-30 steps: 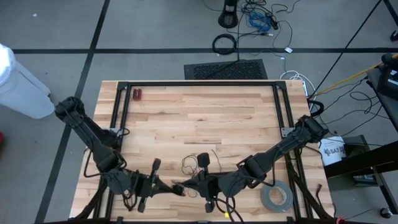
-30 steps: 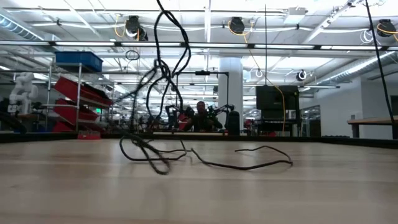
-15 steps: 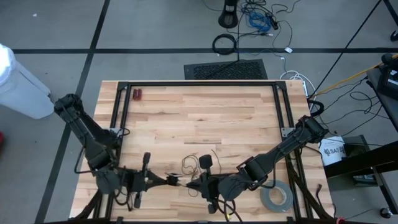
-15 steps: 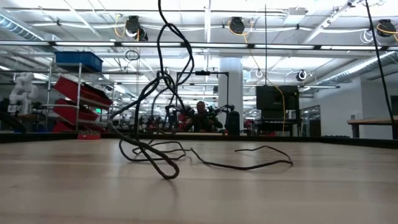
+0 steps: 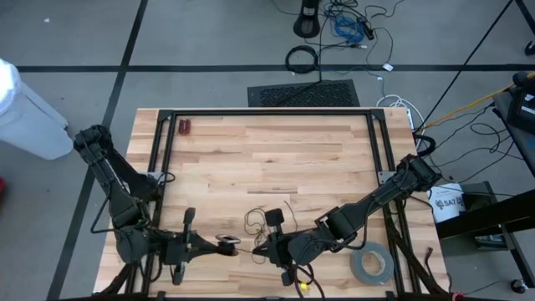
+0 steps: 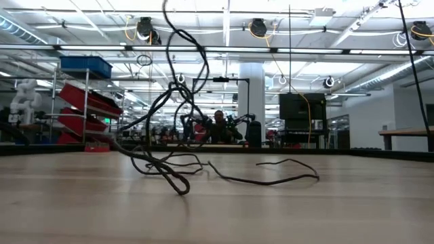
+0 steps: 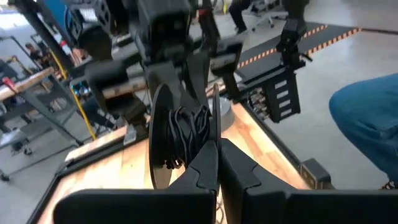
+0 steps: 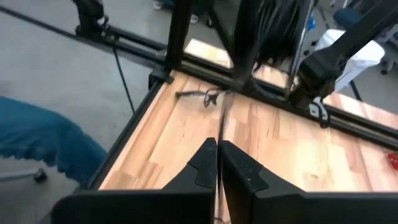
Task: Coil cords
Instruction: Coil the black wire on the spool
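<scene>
Thin black cord: wiry loose strands, partly wound on a spool (flat round discs) clamped in left claw; right claw pinched together on the strand above the pale wood surface.

You have the cord lying loose near the counter's front edge, between the left tool on its left and the right tool just beside it, with the tape roll at the front right corner.
</scene>
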Robot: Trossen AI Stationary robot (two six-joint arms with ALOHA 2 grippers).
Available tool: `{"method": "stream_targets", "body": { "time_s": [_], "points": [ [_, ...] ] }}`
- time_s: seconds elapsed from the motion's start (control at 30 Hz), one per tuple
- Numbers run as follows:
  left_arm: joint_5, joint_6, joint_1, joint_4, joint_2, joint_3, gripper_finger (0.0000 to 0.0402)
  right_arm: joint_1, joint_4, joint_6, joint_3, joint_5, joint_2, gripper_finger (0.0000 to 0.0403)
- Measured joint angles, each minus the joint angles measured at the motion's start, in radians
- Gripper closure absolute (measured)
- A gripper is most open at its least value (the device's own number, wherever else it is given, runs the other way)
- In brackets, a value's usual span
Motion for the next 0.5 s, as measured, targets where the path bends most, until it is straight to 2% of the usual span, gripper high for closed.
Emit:
{"method": "stream_targets", "body": {
  "time_s": [0.3,0.43,0.5],
  "points": [
    [-0.01,0.013,-0.016,0.021,-0.003,0.0,0.0398,-0.001,-0.071,0.042,-0.006,-0.008,0.0,0.0357],
    [-0.01,-0.002,-0.022,0.02,-0.003,0.0,0.0398,0.006,0.003,0.138,-0.094,-0.055,-0.002,0.0341],
    [-0.01,-0.011,-0.029,0.018,-0.003,0.0,0.0398,0.021,0.112,0.187,-0.18,-0.052,-0.001,0.0334]
  ]
}}
